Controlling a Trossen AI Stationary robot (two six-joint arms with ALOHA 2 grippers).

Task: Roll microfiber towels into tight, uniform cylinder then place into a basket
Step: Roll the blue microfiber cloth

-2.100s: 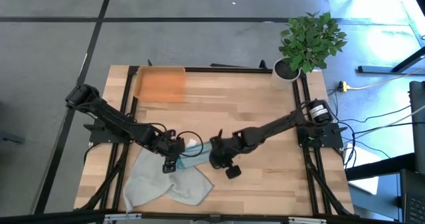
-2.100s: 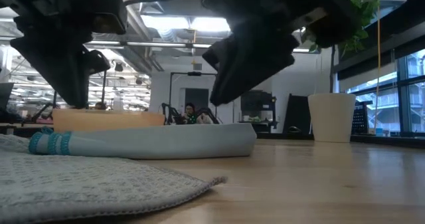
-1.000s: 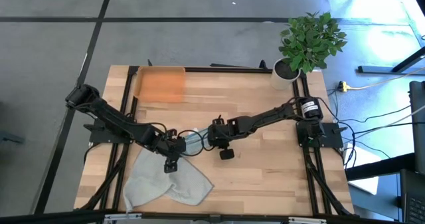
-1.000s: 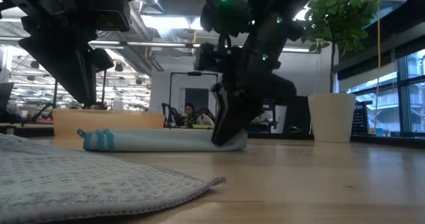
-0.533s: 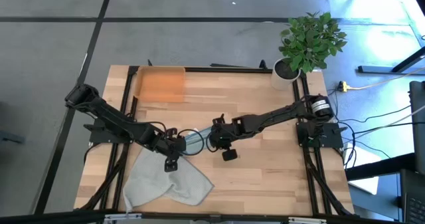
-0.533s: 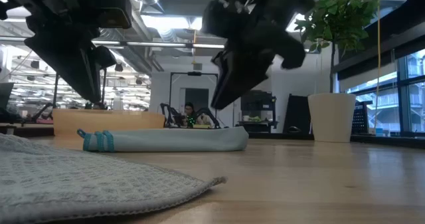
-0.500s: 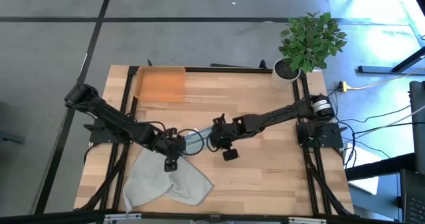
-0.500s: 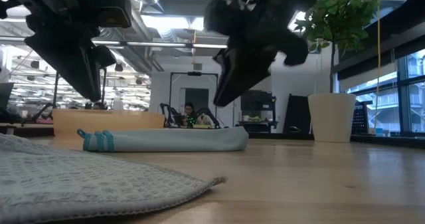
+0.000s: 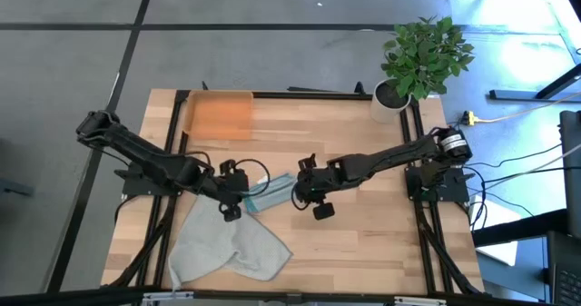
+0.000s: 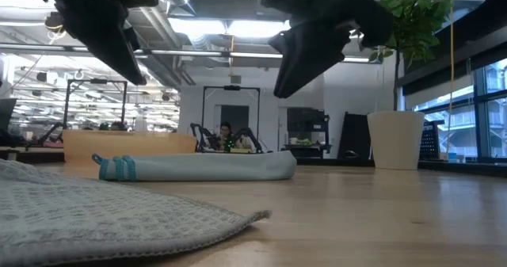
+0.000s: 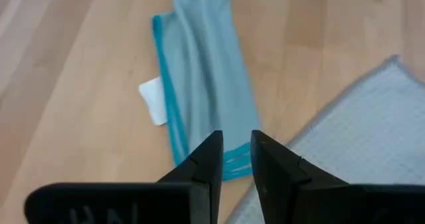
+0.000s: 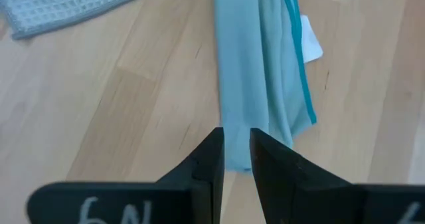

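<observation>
Both grippers, left point(image 9: 231, 197) and right point(image 9: 300, 195), are held nearly closed and empty above the loosely rolled teal towel point(image 9: 268, 194); the grey towel point(image 9: 227, 249) at 6 o'clock is unrolled, and nothing is seen in the basket point(image 9: 218, 116) at 11.

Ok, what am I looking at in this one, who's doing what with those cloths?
Two robot arms are working on a light teal towel that lies as a long, loose roll mid-table. Neither holds it: the left pincer and the right pincer hang above its two ends, each with its fingers nearly together and nothing between them. A larger grey-green towel lies spread out near the table's front edge. The orange basket sits at the far left corner with nothing visible in it.
</observation>
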